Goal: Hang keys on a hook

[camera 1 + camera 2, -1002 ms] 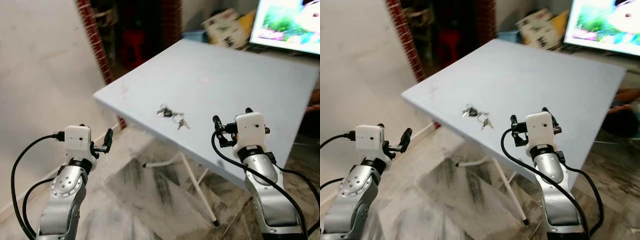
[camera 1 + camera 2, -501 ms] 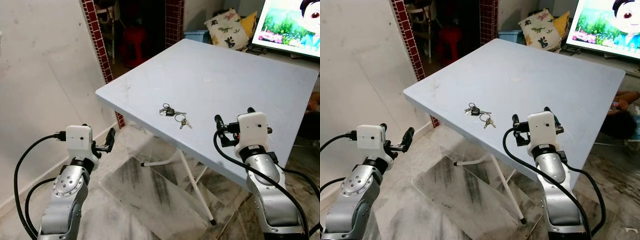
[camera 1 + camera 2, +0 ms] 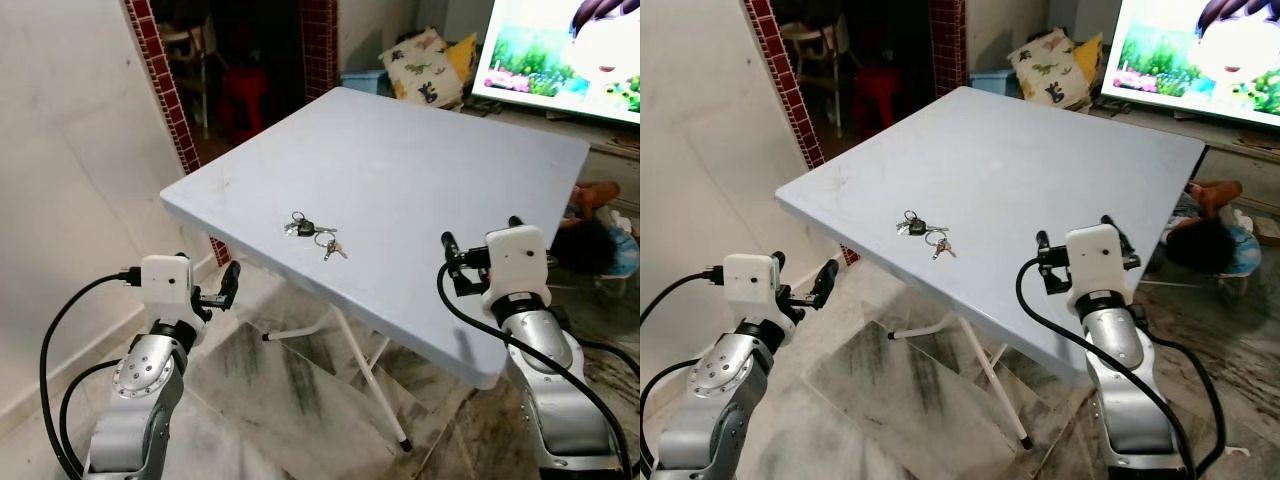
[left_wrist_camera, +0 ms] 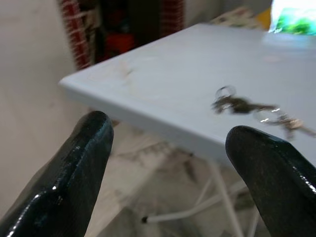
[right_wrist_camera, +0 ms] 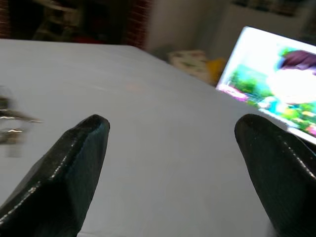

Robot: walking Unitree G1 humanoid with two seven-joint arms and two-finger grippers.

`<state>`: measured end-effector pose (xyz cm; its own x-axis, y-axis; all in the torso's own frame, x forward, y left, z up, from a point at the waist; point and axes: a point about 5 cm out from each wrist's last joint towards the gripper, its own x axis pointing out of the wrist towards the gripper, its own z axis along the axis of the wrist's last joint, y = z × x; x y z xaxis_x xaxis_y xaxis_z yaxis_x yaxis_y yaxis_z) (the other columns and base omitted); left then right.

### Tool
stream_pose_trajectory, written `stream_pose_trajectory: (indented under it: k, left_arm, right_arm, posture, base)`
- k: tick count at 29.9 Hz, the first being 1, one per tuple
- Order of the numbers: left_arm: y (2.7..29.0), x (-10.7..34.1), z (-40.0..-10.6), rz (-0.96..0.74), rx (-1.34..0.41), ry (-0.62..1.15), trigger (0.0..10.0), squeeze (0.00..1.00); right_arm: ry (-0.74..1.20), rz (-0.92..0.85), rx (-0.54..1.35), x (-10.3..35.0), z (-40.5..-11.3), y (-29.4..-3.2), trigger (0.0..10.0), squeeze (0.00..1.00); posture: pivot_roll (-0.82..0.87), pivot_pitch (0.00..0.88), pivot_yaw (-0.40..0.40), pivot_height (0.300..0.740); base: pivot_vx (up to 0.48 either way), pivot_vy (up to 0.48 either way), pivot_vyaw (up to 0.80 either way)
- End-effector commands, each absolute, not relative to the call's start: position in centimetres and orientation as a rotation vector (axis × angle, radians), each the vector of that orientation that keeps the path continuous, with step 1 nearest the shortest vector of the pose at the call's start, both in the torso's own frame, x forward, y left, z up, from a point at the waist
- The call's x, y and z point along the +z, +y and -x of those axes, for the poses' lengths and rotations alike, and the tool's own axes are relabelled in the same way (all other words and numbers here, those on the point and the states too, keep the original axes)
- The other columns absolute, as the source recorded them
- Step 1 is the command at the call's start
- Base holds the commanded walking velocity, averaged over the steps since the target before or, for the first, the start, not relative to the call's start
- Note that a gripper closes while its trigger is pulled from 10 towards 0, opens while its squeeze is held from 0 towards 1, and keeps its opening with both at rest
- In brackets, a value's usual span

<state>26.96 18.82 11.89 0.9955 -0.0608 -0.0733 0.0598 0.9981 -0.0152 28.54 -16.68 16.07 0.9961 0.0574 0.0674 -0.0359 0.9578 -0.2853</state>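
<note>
A bunch of keys (image 3: 314,231) on metal rings lies on the pale blue table (image 3: 420,170), close to its near edge. The same keys (image 4: 252,109) appear beyond my left fingers, on the tabletop below the gripper's level. My left gripper (image 3: 229,284) is open and empty, held high in front of the table's near left corner. My right gripper (image 3: 482,248) is open and empty too, hovering over the table's near right part, to the right of the keys. Its fingers (image 5: 74,168) frame bare tabletop.
A white wall (image 3: 60,190) runs along the left, ending at a red brick pillar (image 3: 160,90). A lit screen (image 3: 560,50) and cushions (image 3: 425,65) stand behind the table. A person (image 3: 595,225) lies on the floor at the right. White folding legs (image 3: 365,385) stand under the table.
The whole picture has shifted, so the camera has moved; the table and keys now sit further left in view. Both grippers keep their open pose relative to my body.
</note>
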Motion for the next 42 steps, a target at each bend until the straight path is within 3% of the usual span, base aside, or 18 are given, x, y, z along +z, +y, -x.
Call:
stream_pose_trajectory:
  k: [1, 21, 42]
  left_arm:
    - [18.7, 12.3, -27.1, 0.028, -0.054, 0.058, 10.0, 0.0]
    - [18.8, 12.4, -26.6, 0.112, -0.091, 0.054, 10.0, 0.0]
    - [18.5, 12.6, -26.7, 0.112, -0.127, 0.048, 10.0, 0.0]
  right_arm:
    - [-0.09, 0.3, 0.04, 16.5, -28.4, -17.1, 10.0, 0.0]
    - [-0.1, 0.304, 0.076, 16.5, -28.3, -16.6, 10.0, 0.0]
    - [-0.115, 0.325, 0.107, 16.4, -28.3, -16.0, 10.0, 0.0]
  posture:
    - [-0.04, 0.0, 0.043, 0.74]
    - [-0.04, 0.0, 0.044, 0.74]
    - [-0.03, 0.0, 0.05, 0.74]
  base:
    - [0.0, 0.0, 0.0]
    - [0.0, 0.0, 0.0]
    - [0.331, 0.0, 0.0]
